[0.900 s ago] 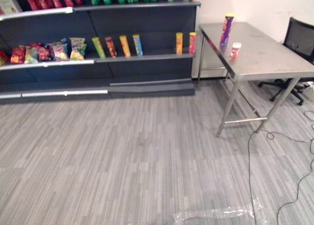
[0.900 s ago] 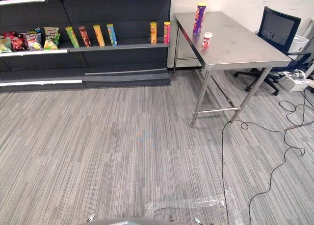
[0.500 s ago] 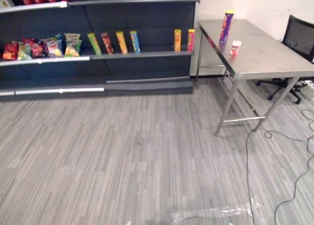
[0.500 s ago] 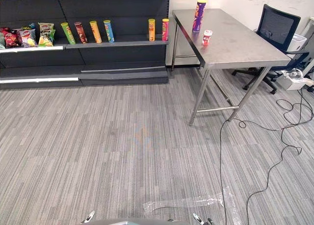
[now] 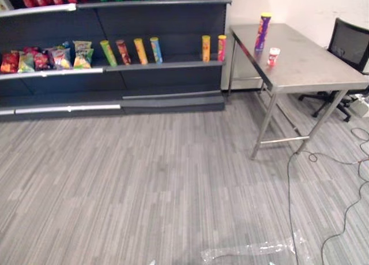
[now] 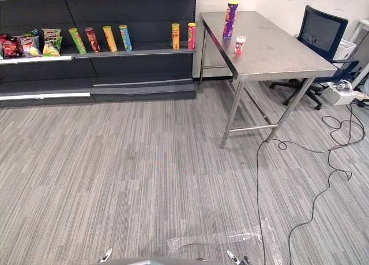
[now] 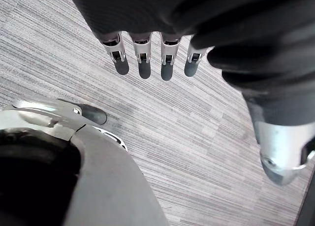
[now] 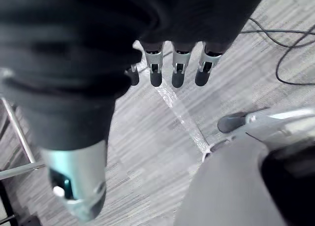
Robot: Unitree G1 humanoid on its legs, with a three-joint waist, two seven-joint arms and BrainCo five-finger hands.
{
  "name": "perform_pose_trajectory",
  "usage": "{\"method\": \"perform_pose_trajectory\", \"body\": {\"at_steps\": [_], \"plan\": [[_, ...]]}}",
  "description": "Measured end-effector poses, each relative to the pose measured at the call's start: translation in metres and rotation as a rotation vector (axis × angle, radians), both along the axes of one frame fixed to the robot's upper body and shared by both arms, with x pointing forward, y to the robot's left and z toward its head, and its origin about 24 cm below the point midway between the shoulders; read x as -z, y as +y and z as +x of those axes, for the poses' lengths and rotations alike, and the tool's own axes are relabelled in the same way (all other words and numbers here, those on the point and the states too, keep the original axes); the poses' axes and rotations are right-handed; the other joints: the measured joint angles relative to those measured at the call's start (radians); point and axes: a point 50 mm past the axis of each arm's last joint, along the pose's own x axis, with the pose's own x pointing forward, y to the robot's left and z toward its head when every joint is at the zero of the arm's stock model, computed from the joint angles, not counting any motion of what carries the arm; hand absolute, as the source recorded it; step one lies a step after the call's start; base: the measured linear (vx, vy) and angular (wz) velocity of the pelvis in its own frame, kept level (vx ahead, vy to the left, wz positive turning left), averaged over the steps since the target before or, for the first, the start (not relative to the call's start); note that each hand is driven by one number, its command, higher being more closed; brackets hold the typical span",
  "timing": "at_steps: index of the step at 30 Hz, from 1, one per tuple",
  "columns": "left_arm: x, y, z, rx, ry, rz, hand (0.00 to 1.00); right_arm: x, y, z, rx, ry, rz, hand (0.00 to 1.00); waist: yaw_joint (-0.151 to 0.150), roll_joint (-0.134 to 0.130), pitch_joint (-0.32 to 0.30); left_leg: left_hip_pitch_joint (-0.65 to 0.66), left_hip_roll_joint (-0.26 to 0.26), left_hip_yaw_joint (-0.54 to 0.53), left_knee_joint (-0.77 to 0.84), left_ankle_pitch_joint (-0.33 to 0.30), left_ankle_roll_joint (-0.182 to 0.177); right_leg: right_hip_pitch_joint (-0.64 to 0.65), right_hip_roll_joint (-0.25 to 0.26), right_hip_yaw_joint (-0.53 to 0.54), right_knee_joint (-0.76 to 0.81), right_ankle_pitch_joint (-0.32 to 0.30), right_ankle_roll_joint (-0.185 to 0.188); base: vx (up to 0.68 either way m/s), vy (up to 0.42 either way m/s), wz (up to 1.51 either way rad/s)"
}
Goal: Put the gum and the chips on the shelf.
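Chips (image 5: 263, 31) and gum (image 5: 273, 56) stand on the bench (image 5: 308, 66) (near each other); left hand (image 7: 143, 63) and right hand (image 8: 177, 73) hang released, empty.

Head eye views share shelf (image 5: 167, 67) and table (image 5: 314, 68) from afar; wrist views face carpet (image 7: 197, 137) closely.

Desk (image 5: 311, 66), upper right, bears a chips can (image 5: 263, 32) and gum (image 5: 273, 56) (close together); shelf (image 5: 173, 67), upper left, holds cans (image 5: 140, 51) and bags (image 5: 52, 57).
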Motion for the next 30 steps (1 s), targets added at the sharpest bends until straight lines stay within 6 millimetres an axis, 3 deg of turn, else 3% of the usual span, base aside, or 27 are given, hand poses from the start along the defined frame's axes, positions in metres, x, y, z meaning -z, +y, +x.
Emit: {"method": "perform_pose_trajectory", "body": {"at_steps": [2,7,15,21,24,26,30], "plan": [[0.0,0.0,0.0,0.003,0.0,0.001,0.0,-0.002,0.0,0.004,-0.059,-0.02,-0.071,0.0,-0.001,-0.001,0.001,0.0,0.0,0.0,0.0,-0.001,-0.002,0.0,0.0,0.0,0.0,0.0,0.0,0.02,-0.008,0.0],[0.0,0.001,0.001,0.008,-0.004,0.003,0.0,-0.002,0.0,0.005,-0.071,-0.013,-0.058,0.0,0.0,-0.004,0.002,0.002,0.0,0.002,0.0,-0.002,-0.003,0.0,0.0,-0.001,0.0,0.0,0.0,-0.01,-0.005,0.0],[0.0,0.001,0.001,0.006,0.003,0.005,0.0,-0.001,0.0,0.001,0.038,0.008,-0.058,0.0,-0.001,-0.004,0.003,0.008,0.001,0.003,0.0,-0.002,-0.004,0.0,0.0,0.0,0.005,-0.001,0.0,-0.02,-0.009,0.0],[-0.001,0.003,0.006,-0.025,-0.013,0.0,0.0,-0.003,0.003,0.015,0.041,-0.059,-0.01,0.0,-0.004,-0.013,0.041,-0.04,0.007,-0.007,0.05,-0.01,-0.013,-0.09,-0.024,-0.013,0.172,-0.08,-0.011,-0.03,-0.017,0.08],[-0.002,0.008,0.011,-0.055,-0.023,-0.013,0.0,-0.003,0.007,0.022,0.055,-0.088,0.02,0.0,-0.002,-0.026,0.066,-0.114,0.021,-0.019,0.185,-0.071,-0.03,-0.145,-0.041,-0.025,0.275,-0.145,-0.022,-0.05,-0.05,0.14],[-0.003,0.01,0.012,-0.101,-0.047,-0.039,0.0,-0.003,0.008,0.026,0.047,-0.099,0.026,0.0,-0.001,-0.037,0.086,-0.192,0.056,0.016,0.372,-0.118,-0.053,-0.161,-0.043,-0.029,0.331,-0.192,-0.041,-0.03,-0.107,0.14],[-0.003,0.005,0.014,-0.211,-0.086,-0.104,0.0,-0.004,0.007,0.029,0.043,-0.096,0.027,0.0,0.003,-0.029,0.117,-0.346,0.126,0.067,0.738,-0.093,-0.058,-0.122,-0.047,-0.019,0.36,-0.224,-0.048,0.03,-0.059,0.0]]}}
